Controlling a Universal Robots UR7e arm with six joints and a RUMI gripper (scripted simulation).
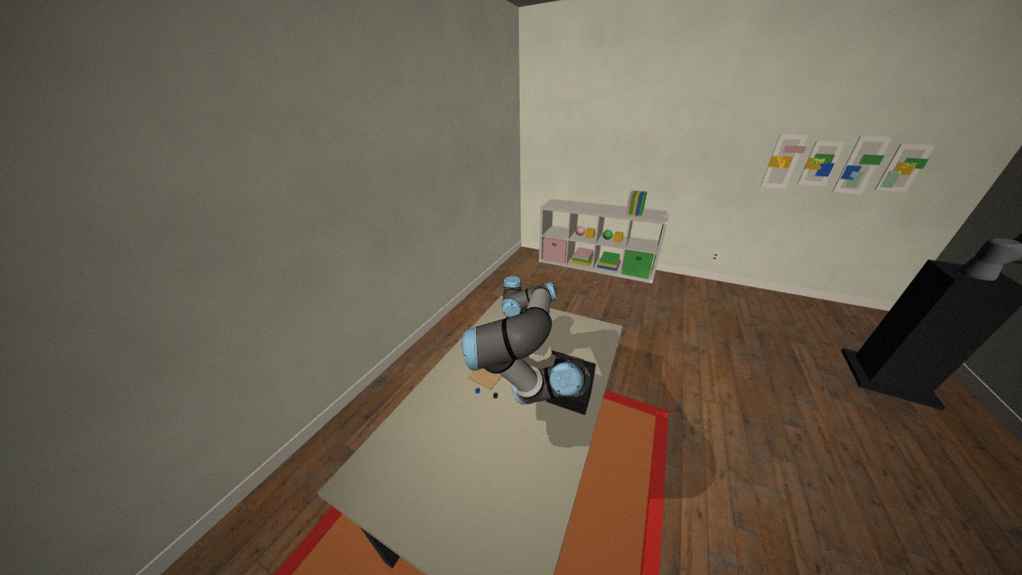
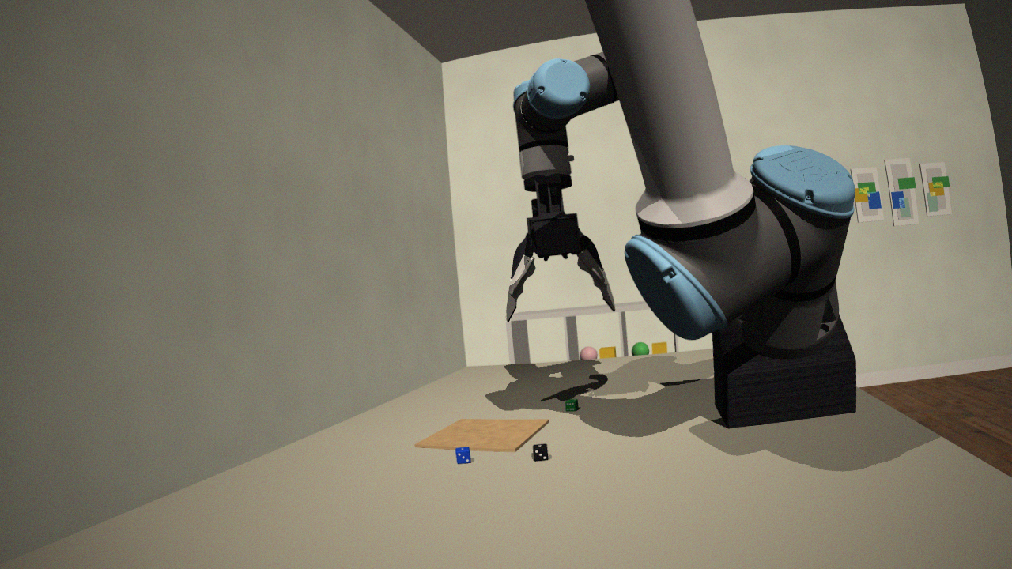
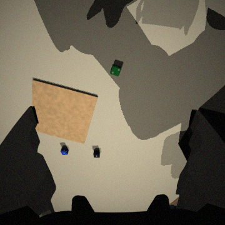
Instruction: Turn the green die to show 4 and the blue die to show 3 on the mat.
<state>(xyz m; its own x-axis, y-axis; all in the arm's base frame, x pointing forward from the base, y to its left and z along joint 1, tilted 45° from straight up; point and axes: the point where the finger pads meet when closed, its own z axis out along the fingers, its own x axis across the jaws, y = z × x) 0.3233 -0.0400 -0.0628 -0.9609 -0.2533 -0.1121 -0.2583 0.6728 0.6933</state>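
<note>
My gripper [image 2: 560,314] [image 3: 114,109] is open and empty, high above the table; the arm hides it in the top view. The green die [image 2: 572,405] [image 3: 115,70] sits in shadow behind the mat [image 1: 483,378] [image 2: 481,433] [image 3: 64,109], off it; its top seems to show 2. The blue die [image 1: 477,390] [image 2: 462,454] [image 3: 64,152] sits off the mat's near edge, with 3 on its front. The black die [image 1: 495,394] [image 2: 540,453] [image 3: 96,154] sits right of the blue die, off the mat. The tops of the blue and black dice are too small to read surely.
The black base block [image 2: 785,389] of the arm stands on the table [image 1: 457,472] [image 2: 339,509], right of the mat and dice. A wall [image 1: 286,214] [image 2: 212,247] rises on the left. A low shelf [image 1: 604,211] stands beyond the table's far end.
</note>
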